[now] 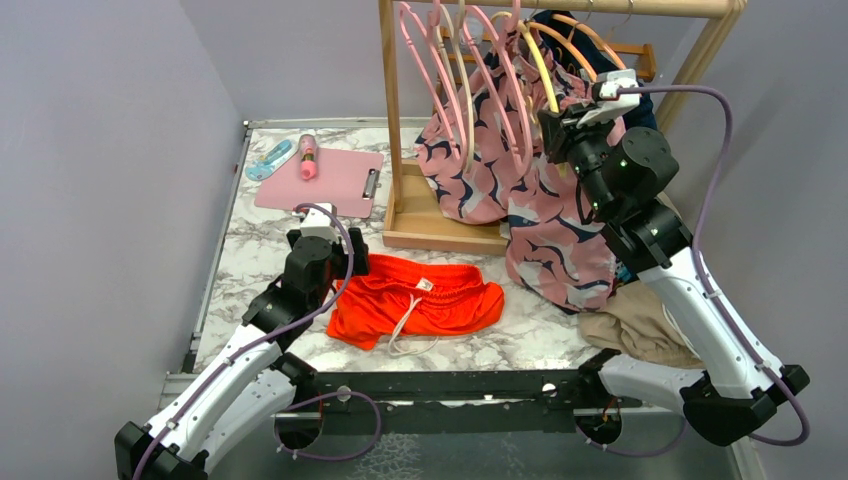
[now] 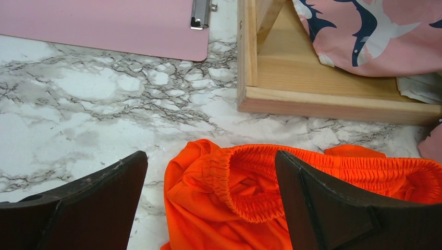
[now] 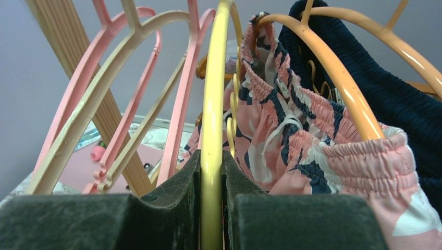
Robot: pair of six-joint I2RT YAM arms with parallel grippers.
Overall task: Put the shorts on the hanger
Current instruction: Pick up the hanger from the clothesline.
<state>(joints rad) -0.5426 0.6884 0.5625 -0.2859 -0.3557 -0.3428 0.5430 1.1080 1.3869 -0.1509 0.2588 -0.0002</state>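
The orange-red shorts (image 1: pixel 420 300) lie crumpled on the marble table, white drawstring trailing at the front. In the left wrist view the elastic waistband of the shorts (image 2: pixel 250 192) lies between my open fingers. My left gripper (image 1: pixel 345 262) is open, just above the shorts' left end, and shows in its own view (image 2: pixel 211 172). My right gripper (image 1: pixel 553 128) is up at the rack, shut on the pale-yellow hanger (image 1: pixel 541 68). In the right wrist view the hanger (image 3: pixel 213 104) runs straight up between my closed pads, with the gripper (image 3: pixel 212 161) clamped on it.
A wooden rack (image 1: pixel 392 120) with its base (image 2: pixel 323 99) stands behind the shorts. Pink hangers (image 1: pixel 440 70), orange hangers (image 3: pixel 333 78), pink shark-pattern shorts (image 1: pixel 545 220) and a navy garment hang there. A pink clipboard (image 1: pixel 320 180) lies far left, a beige garment (image 1: pixel 640 325) at right.
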